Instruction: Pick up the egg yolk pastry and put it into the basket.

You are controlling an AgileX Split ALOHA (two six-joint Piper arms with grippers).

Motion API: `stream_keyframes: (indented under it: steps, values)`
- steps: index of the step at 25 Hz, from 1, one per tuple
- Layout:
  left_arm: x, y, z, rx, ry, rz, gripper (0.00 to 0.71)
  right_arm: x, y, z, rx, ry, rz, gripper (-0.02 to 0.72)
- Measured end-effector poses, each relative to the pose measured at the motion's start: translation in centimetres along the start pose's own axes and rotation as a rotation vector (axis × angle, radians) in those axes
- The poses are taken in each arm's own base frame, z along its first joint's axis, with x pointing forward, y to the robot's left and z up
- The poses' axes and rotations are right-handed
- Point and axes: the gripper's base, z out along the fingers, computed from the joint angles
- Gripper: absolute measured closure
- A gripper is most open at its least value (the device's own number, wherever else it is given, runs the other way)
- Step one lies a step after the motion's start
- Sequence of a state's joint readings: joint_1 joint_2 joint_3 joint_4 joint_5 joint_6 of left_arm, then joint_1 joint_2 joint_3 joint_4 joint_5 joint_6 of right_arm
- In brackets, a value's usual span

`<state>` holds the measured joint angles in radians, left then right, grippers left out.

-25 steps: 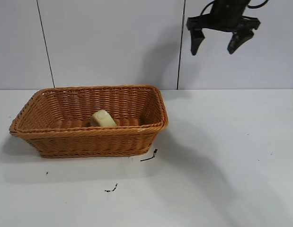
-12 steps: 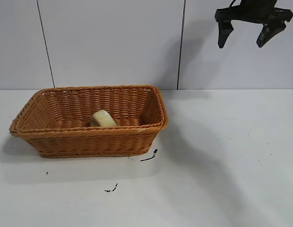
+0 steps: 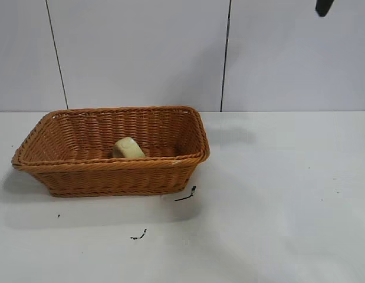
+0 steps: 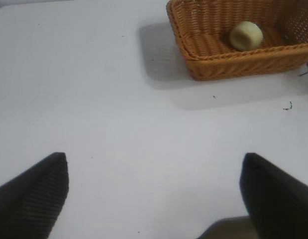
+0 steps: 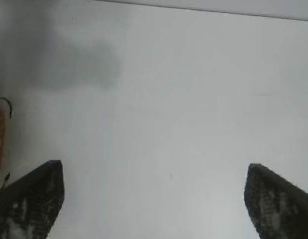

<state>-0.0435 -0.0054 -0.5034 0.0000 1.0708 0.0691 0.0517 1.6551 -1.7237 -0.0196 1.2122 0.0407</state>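
1. Basket (image 3: 64, 171): 1 unit, table's 9 o'clock side, long axis running 9 to 3 o'clock.
2. Egg yolk pastry (image 3: 128, 148): inside basket, resting on its floor.
3. Left gripper (image 4: 154, 199): jaws apart, empty; pastry toward its 1 o'clock.
4. Right gripper (image 5: 154, 201): jaws apart, empty, raised at 2 o'clock, well apart from the basket.

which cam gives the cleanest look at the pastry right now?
Left wrist view: the egg yolk pastry shows whole, seen from above on the floor of the basket. The exterior view shows it too, but the basket's front rim hides its base. The right wrist view shows none of it, only a sliver of basket at its edge.
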Motion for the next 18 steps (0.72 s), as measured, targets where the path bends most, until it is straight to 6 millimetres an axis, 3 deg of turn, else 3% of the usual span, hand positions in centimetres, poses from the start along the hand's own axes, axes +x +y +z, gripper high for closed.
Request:
stream_keyframes:
  steps: [5,8,15,18]
  values:
    - [0.0,0.0,0.0,0.0,0.0,0.0,0.014,6.7,-0.3,-6.0,-0.002,-0.045,0.001,0.023]
    - [0.0,0.0,0.0,0.0,0.0,0.0,0.014,11.6,-0.5,-7.4,-0.006,-0.036,-0.006,0.024]
    - [0.0,0.0,0.0,0.0,0.0,0.0,0.014,23.6,-0.8,-7.7,-0.012,-0.041,-0.018,0.024]
    - [0.0,0.0,0.0,0.0,0.0,0.0,0.014,27.3,-0.9,-6.9,-0.021,-0.136,-0.022,0.024]
